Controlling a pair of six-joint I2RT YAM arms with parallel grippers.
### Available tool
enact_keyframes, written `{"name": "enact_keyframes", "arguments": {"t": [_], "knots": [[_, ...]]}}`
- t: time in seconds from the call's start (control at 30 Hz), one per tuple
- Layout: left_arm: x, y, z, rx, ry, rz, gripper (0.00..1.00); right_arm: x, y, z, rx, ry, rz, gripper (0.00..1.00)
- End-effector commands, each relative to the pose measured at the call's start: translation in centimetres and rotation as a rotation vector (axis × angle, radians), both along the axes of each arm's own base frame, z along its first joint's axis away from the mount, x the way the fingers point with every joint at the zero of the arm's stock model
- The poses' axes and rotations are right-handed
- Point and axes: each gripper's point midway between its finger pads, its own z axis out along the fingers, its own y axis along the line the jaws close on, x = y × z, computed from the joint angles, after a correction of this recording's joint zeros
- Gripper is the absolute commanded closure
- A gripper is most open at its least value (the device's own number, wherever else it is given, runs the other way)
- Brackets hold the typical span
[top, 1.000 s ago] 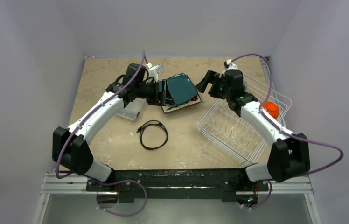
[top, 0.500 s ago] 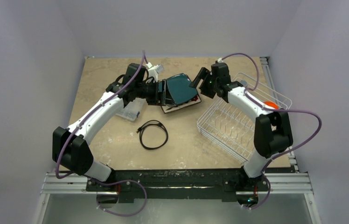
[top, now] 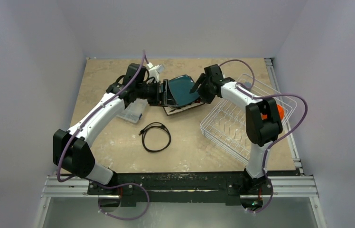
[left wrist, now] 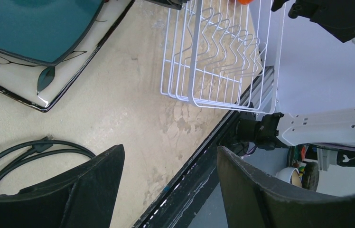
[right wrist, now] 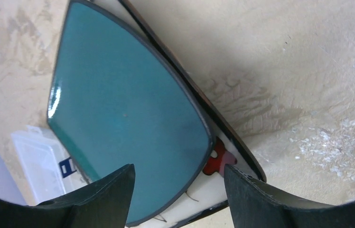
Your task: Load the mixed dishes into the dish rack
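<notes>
The dark teal squarish plate [top: 181, 89] rests on the dark-rimmed square patterned plate [top: 185, 108] at the table's far middle. My left gripper [top: 166, 92] is open and empty at the teal plate's left edge; its view shows both plates [left wrist: 28, 23] [left wrist: 4, 71] and only table between the fingers [left wrist: 171, 149]. My right gripper [top: 198, 89] is open, its fingers astride the teal plate's right corner [right wrist: 123, 114] above the patterned plate [right wrist: 209, 189]. The white wire dish rack [top: 242, 123] stands on the right, with the orange bowl [top: 274, 111] at its right side. The mug and the mint plate are out of view.
A black coiled cable [top: 155, 137] lies in front of the plates. A clear plastic box [top: 133, 111] sits under my left forearm, left of the plates. The rack's near corner [left wrist: 218, 57] is close to the table's front edge.
My right arm has swung left from over the rack to the teal plate's right edge. My left arm has hardly moved.
</notes>
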Motion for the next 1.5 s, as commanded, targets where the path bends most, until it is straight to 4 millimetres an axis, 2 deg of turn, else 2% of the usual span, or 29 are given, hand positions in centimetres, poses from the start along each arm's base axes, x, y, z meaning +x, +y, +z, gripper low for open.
{"name": "enact_keyframes", "arguments": {"t": [0.0,0.2,0.43,0.6,0.73,1.03,1.17,1.33,1.47], "knots": [[0.4,-0.2,3.5,-0.067,-0.08,-0.011,0.3,0.6,-0.1,0.8,0.012,-0.006,-0.076,0.32],[0.4,-0.2,3.6,-0.082,-0.073,-0.009,0.31,1.0,0.3,-0.3,0.054,-0.005,-0.109,0.33],[0.5,-0.1,3.6,-0.083,-0.074,-0.006,0.31,1.4,1.2,-1.0,0.122,-0.017,-0.123,0.42],[0.5,0.0,3.7,-0.081,-0.078,-0.002,0.31,1.3,1.0,-1.6,0.151,-0.024,-0.162,0.43],[0.6,0.1,3.6,-0.082,-0.072,-0.001,0.31,1.2,0.6,-2.2,0.158,-0.025,-0.199,0.49],[0.7,0.2,3.6,-0.08,-0.073,0.004,0.31,0.9,-0.3,-2.6,0.212,-0.043,-0.269,0.77],[0.8,0.1,3.4,-0.081,-0.066,0.003,0.31,1.1,-0.7,-1.7,0.263,-0.103,-0.271,1.0],[0.9,0.3,3.4,-0.079,-0.067,0.008,0.31,1.0,-0.8,0.3,0.368,-0.192,-0.212,1.0],[1.1,0.5,3.4,-0.08,-0.068,0.017,0.31,0.7,0.0,2.5,0.467,-0.25,-0.13,1.0]]}}
